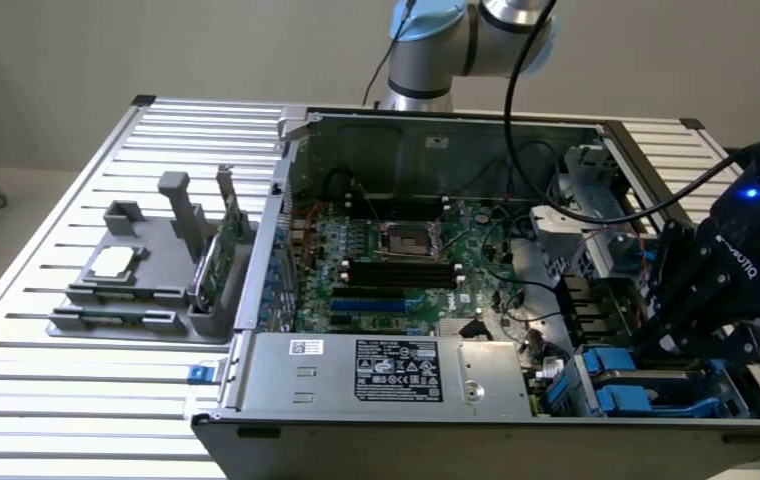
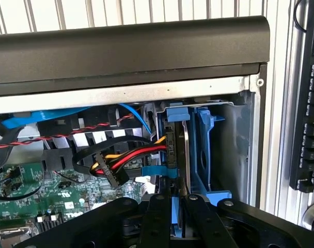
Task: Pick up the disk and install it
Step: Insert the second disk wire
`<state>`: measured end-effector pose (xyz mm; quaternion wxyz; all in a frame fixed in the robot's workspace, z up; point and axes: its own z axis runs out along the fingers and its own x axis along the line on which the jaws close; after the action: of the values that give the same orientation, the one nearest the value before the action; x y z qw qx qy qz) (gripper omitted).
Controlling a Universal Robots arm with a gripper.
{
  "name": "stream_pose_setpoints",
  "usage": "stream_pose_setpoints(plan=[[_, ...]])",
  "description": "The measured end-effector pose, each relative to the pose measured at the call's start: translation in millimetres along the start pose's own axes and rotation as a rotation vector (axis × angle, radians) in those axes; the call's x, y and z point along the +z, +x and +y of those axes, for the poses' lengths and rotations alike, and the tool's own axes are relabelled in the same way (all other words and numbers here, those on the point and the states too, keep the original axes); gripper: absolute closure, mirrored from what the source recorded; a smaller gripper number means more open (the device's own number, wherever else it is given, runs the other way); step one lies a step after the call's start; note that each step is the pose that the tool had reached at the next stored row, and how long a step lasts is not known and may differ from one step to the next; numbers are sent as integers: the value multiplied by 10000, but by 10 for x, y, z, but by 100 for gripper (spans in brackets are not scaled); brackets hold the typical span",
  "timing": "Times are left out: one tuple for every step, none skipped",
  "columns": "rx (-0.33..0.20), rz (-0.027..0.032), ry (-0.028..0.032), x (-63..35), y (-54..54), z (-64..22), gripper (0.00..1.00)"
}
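A robotics lab: an open computer case [image 1: 487, 300] lies on a slatted aluminium surface [image 1: 73, 390] beneath a robot arm [image 1: 467, 40].

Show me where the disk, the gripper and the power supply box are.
disk [image 2: 181, 155]: wrist view, metal edge.
gripper [image 2: 177, 206]: wrist view, between the fingertips.
power supply box [image 1: 394, 372]: exterior view, label.

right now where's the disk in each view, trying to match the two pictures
Exterior view: the disk stands on edge in the blue drive bay at the case's front corner, on the exterior view's right, under the gripper.
Wrist view: the disk runs up the middle, its blue frame and metal edge pinched between the closed jaws.
Shared landmark: the blue drive bay beside the disk.
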<state>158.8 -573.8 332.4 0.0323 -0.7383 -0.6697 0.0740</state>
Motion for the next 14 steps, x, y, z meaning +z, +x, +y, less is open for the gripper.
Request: stream_pose_setpoints(plan=[[0, 0, 0, 0, 0, 0, 84], [0, 1, 0, 0, 0, 0, 84], [0, 1, 0, 0, 0, 0, 84], [-1, 5, -1, 1, 1, 1, 83], [0, 3, -1, 1, 1, 1, 83], [1, 5, 0, 0, 0, 1, 83], [2, 5, 1, -6, 0, 0, 76], [4, 6, 2, -16, -1, -1, 76], [6, 2, 5, -29, -1, -3, 76], [10, 3, 9, -39, -2, -5, 76], [13, 4, 12, -50, -3, -7, 76], [16, 2, 14, -62, -4, -9, 76], [20, 2, 17, -76, -5, -12, 76], [22, 3, 17, -88, -6, -14, 76]])
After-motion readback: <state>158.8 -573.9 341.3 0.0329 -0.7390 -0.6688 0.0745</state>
